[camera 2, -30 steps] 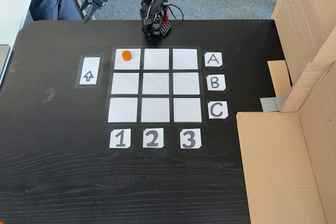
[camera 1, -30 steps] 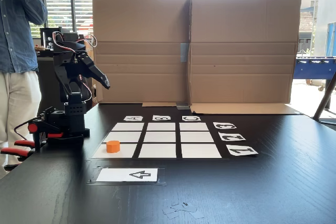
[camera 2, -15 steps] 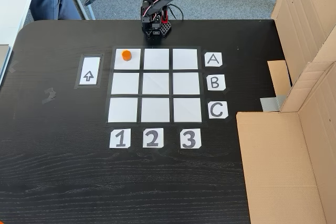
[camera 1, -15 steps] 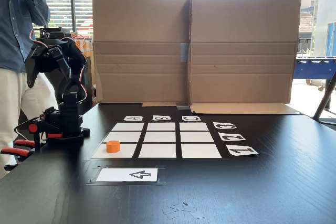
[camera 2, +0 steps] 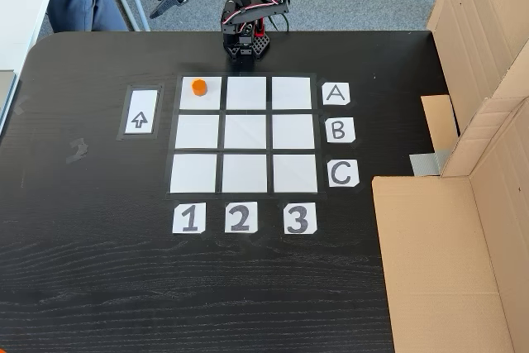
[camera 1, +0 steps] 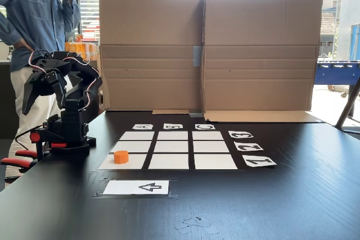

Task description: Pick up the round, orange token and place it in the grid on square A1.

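Token (camera 2: 198, 87): seated on square A1 (camera 2: 208, 98), the far-left corner of the grid (camera 2: 245, 133) in the overhead-like fixed view. Gripper (camera 1: 27, 105): raised off the table's far-left edge, empty; its fingers are parted.

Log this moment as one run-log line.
token: resting on square A1 | gripper: empty, off the table edge, apart from grid | placement: looks done

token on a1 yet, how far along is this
Done: the token sits inside square A1, the grid corner cell lined up with the A label and the 1 label. In hand: nothing; the gripper hangs beyond the table's far edge, well clear of the token. It is open. Left: nothing visible remains.
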{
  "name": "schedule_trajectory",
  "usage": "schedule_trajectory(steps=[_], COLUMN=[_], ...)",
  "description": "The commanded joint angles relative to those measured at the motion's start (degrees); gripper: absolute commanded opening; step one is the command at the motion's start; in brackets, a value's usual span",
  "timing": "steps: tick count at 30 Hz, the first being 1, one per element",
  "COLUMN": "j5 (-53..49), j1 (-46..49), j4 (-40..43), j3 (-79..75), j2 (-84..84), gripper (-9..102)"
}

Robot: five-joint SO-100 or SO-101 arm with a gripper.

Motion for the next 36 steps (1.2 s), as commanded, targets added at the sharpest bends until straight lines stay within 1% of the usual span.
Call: schedule_trajectory(steps=[1, 8, 11, 19, 26, 34, 36], j5=[0.1, 0.0, 0.0, -0.5, -1.4, -2.6, -2.6], j1=[2.3, 3.7, 4.6, 5.5, 6.4, 7.7, 7.8], j4=[-1.7, -9.1, -10.5, -10.4, -9.9, -9.8, -8.6], j3=[3.4, 15.0, 18.4, 24.3, 28.4, 30.9, 31.1], j2=[3.1, 6.8, 9.6, 13.1, 15.6, 17.5, 17.9], gripper=[38, 37, 37, 35, 25, 22, 21])
